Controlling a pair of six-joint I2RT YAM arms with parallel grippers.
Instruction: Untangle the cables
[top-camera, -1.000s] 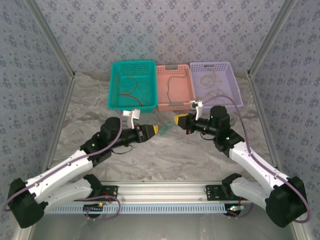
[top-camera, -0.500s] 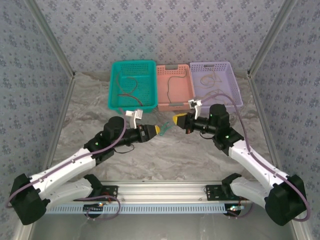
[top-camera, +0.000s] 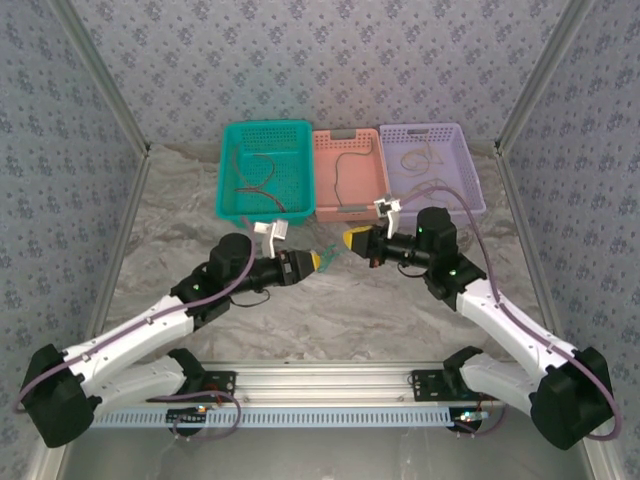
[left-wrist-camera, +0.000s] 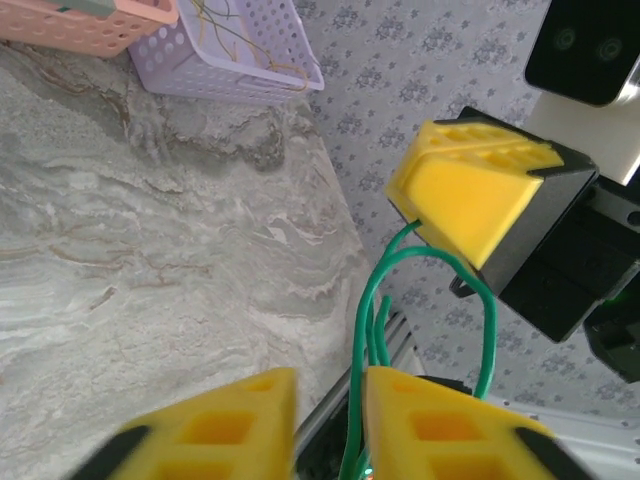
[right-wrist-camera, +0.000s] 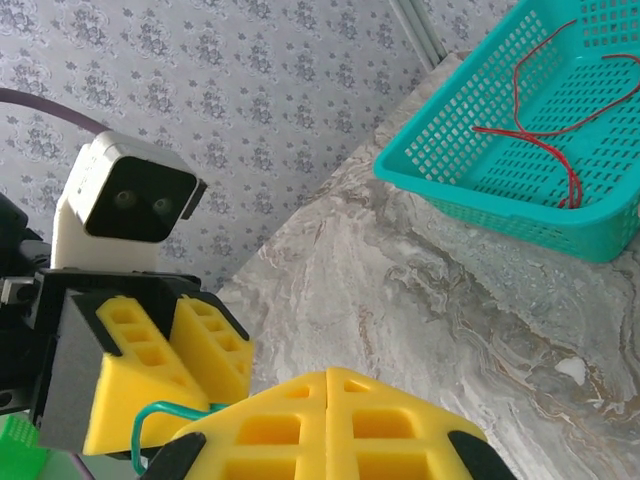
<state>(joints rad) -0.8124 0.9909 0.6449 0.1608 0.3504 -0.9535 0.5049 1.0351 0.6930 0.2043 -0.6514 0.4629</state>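
Above the worktop's (left-wrist-camera: 150, 250) middle, my left tool (left-wrist-camera: 330, 385) has narrowed round the green cable (left-wrist-camera: 368, 300); whether it pinches yet, I cannot tell. My right tool (right-wrist-camera: 328, 380) stays clamped on that cable, so drawing it apart looks close.

I see my left gripper (top-camera: 318, 260) and right gripper (top-camera: 350, 240) facing, a cable (top-camera: 332, 252) between them, before a row of baskets (top-camera: 347, 134).

Marble table (top-camera: 330, 310) bears teal basket (top-camera: 265, 126), pink basket (top-camera: 365, 185), purple basket (top-camera: 425, 128).
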